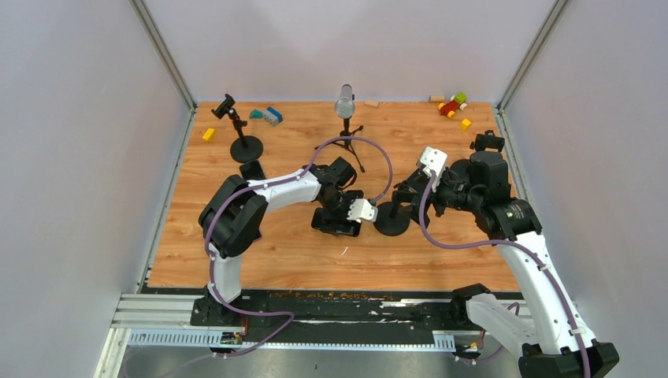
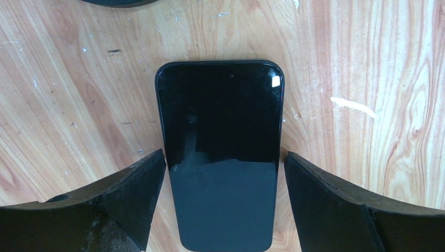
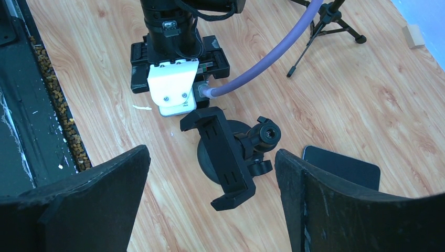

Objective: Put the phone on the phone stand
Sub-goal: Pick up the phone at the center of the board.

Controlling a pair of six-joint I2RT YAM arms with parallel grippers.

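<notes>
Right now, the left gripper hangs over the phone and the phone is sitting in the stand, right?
No. The left gripper does hang over the phone, but the phone lies flat on the wooden table, not in the stand. The left wrist view shows it.

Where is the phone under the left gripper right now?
Left wrist view: the phone lies flat on the wooden table between the fingers of the open left gripper. Top view: mid-table, just left of the phone stand.

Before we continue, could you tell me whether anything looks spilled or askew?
Brown crumbs lie scattered along the black rail at the near edge of the table, like a spill; nothing else stands out.
</notes>
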